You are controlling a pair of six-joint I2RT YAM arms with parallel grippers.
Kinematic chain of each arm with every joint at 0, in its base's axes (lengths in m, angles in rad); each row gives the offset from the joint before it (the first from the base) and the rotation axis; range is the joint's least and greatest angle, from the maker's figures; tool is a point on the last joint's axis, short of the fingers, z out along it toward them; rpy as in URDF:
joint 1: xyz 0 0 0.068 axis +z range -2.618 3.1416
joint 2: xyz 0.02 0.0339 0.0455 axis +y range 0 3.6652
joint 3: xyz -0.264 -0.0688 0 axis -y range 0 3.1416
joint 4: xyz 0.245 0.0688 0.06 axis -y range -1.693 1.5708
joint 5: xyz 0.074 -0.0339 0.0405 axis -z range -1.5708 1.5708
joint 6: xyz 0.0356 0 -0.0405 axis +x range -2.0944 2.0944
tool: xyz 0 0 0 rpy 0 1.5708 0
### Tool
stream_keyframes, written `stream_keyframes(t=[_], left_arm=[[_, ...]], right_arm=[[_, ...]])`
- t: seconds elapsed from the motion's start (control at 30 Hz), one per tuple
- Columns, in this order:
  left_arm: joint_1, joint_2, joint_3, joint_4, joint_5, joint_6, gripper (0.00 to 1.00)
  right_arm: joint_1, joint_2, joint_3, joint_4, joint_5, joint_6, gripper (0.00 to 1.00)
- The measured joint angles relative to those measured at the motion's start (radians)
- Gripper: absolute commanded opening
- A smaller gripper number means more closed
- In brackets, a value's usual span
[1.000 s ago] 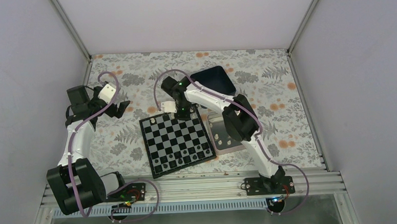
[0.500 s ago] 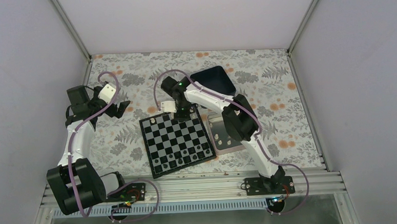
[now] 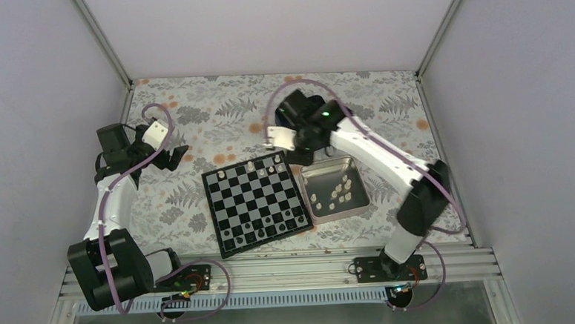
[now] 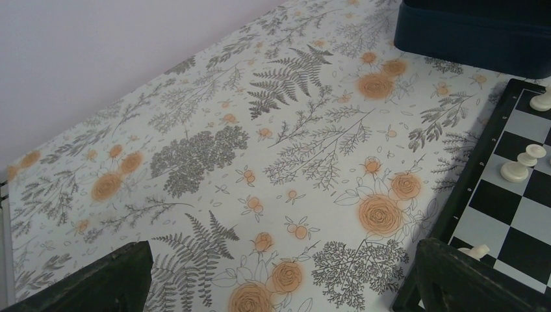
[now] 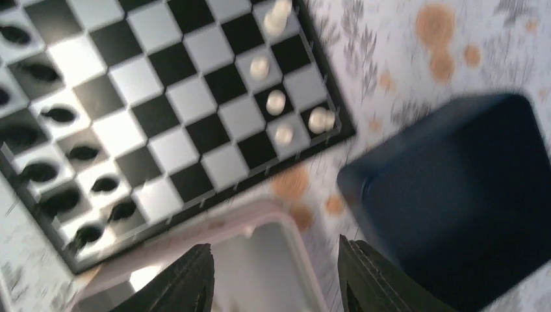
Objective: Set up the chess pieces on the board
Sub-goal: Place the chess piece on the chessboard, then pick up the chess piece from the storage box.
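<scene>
View from above: my left arm is folded at the elbow and holds my left gripper (image 3: 177, 154) over the flowered tablecloth (image 3: 193, 115). It is well apart from the square black-and-grey checkered chessboard (image 3: 255, 201), which lies to its right. My right arm reaches forward in a long arc. My right gripper (image 3: 304, 154) hangs just past the board's far right corner, near the far edge of the silver rectangular tin (image 3: 322, 176). A few tiny cream-white chess pieces (image 3: 270, 169) stand on the board's far rows, and more lie loose in the tin. Tiny black pieces (image 3: 262, 226) line the near rows. Open cloth lies left of the board and beyond it.

Left wrist view: my left fingers (image 4: 84, 286) are spread wide with nothing between them, only bare cloth below. The board's black border runs past my right-hand finger, with three cream pieces on the squares there. A dark blue square box (image 4: 474, 32) sits ahead to the right.

Right wrist view, blurred: my right fingers (image 5: 380, 273) stand apart and hold nothing. They are above the tin's rim, with the board's corner ahead to the left and the box to the right.
</scene>
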Motion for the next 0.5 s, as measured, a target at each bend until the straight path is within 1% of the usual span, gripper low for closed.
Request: stream_keyframes(t=[0.1,0.17,0.3,0.4,0.5], left_arm=[[0.000,0.001,0.000,0.003,0.000,-0.002,1.00],[0.000,0.002,0.000,0.004,0.000,-0.003,1.00],[0.000,0.017,0.000,0.005,0.000,-0.006,1.00],[0.000,0.026,0.000,0.005,0.000,-0.007,1.00],[0.000,0.030,0.000,0.005,0.000,-0.010,1.00]], right_arm=[[-0.042,-0.166,-0.179,0.007,0.000,0.002,0.49],[-0.063,-0.219,-0.280,0.014,0.005,0.003,0.47],[-0.070,-0.238,-0.491,0.064,0.000,0.017,0.47],[-0.070,-0.232,-0.574,0.093,-0.012,0.026,0.47],[-0.070,-0.218,-0.598,0.135,-0.026,0.033,0.47]])
